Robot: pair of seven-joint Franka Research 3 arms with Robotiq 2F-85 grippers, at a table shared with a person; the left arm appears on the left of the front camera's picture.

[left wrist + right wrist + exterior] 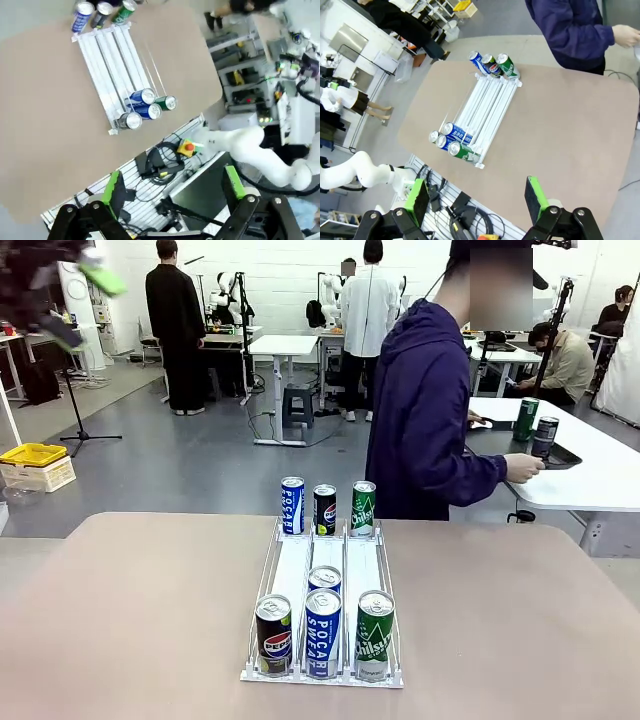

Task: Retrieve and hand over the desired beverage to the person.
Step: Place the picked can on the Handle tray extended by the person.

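Cans stand nearest the robot at the front lip of the white three-lane rack (322, 580), at six o'clock on the tan table (120, 620): a black Pepsi can (273, 632) in the left lane, a blue Pocari Sweat can (323, 632) in the middle with a second blue can (324, 579) touching just behind it, and a green Chilsung can (375, 634) in the right lane. At the rack's far end, toward twelve o'clock, three more cans stand upright in a row: a far blue can (292, 505), a far black can (325, 509) and a far green can (363, 508).

Beyond the table's far edge, at about one o'clock, the person (425, 410) in the dark purple jacket is turned away, a hand (523, 468) reaching toward a black tray on a neighbouring white table (600, 470) at two o'clock, where two cans stand.

Both arms hang high above the table. The left gripper (172, 192) has its green pads spread wide with nothing between them; the right gripper (476, 197) is likewise spread wide and empty.
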